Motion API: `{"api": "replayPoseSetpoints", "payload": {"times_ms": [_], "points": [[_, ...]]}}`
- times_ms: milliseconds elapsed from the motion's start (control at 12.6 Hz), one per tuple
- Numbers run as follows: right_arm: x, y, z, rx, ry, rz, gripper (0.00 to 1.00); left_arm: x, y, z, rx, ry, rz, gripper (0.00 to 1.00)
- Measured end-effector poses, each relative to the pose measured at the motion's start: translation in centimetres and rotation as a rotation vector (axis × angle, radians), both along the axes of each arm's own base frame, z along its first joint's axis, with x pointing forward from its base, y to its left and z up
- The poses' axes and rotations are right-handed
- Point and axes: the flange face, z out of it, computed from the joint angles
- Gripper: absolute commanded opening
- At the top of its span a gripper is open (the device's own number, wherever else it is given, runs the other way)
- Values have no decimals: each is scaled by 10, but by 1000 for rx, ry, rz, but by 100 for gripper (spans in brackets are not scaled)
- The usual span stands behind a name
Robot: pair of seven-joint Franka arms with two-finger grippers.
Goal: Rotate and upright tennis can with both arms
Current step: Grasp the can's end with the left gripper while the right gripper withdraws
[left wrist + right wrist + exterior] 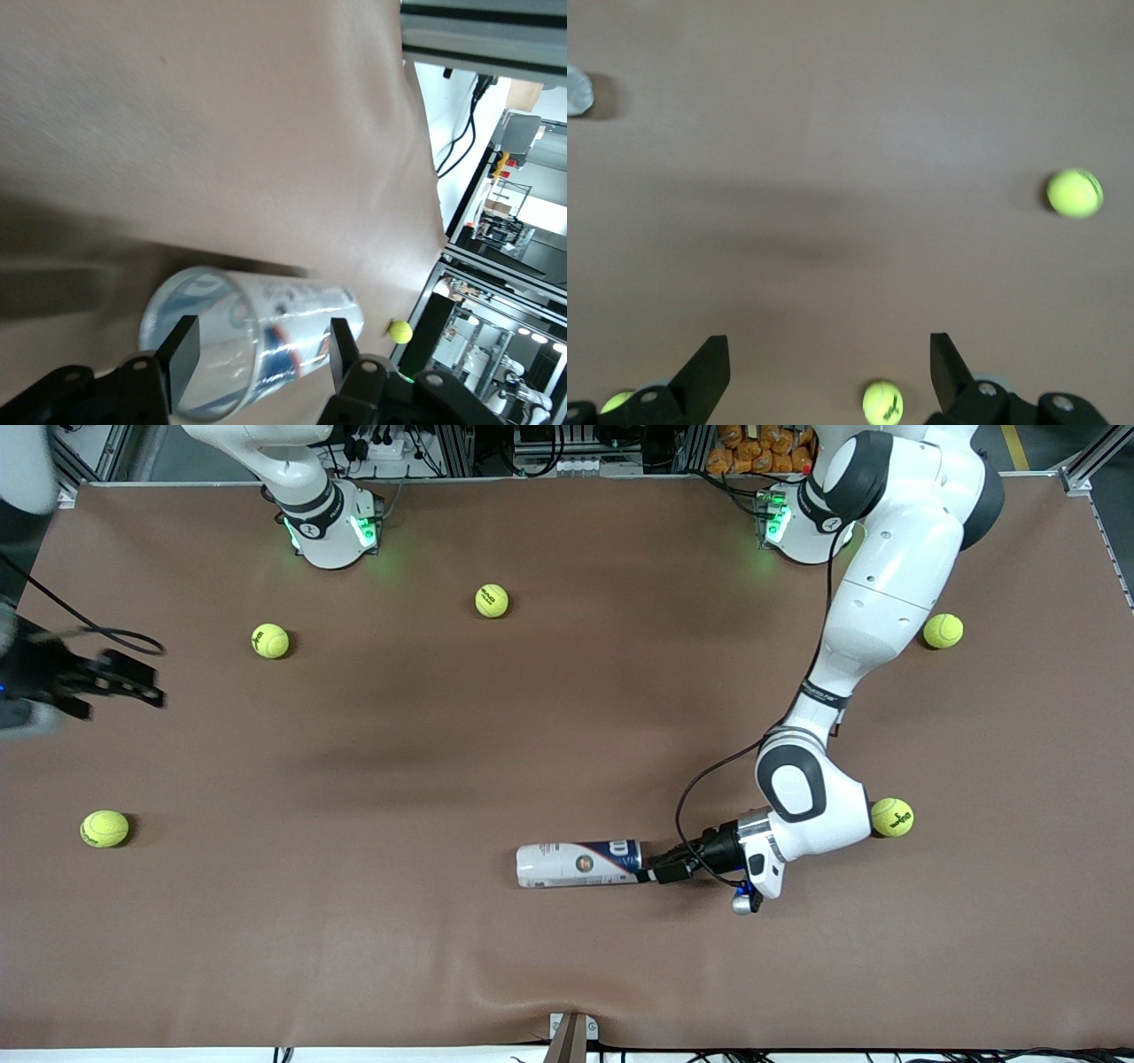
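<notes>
The tennis can (580, 864) lies on its side on the brown table, nearer the front camera, its white, navy and red label showing. My left gripper (648, 871) is low at the can's end that faces the left arm's end of the table. In the left wrist view my left gripper (261, 354) is open, its fingers (182, 354) straddling the can's clear end (252, 332); I cannot tell whether they touch it. My right gripper (115, 677) hangs over the right arm's end of the table, well away from the can. The right wrist view shows it (828, 372) open and empty.
Several yellow-green tennis balls lie scattered: one (892, 817) right beside the left arm's wrist, others (492, 600) (270, 640) near the bases and one (104, 828) toward the right arm's end. A bracket (571, 1036) sits at the front table edge.
</notes>
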Motion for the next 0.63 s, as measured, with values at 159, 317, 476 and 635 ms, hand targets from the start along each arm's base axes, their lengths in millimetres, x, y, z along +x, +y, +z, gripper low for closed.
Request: {"api": "replayPoseSetpoints", "payload": {"times_ms": [159,317,476,635], "points": [[-13,-24,11,5,20,-81,100,-8,-19,0,-27,14,-2,53],[-26,-23,22,5,49,-149,100,-17,-42,0,-44,24,-16,50],[-35,-16,31,3,60,-184,100,-21,-50,0,-42,24,-23,15],[-38,-15,35,3,57,-191,100,-20,-47,0,-41,24,-19,0]]}}
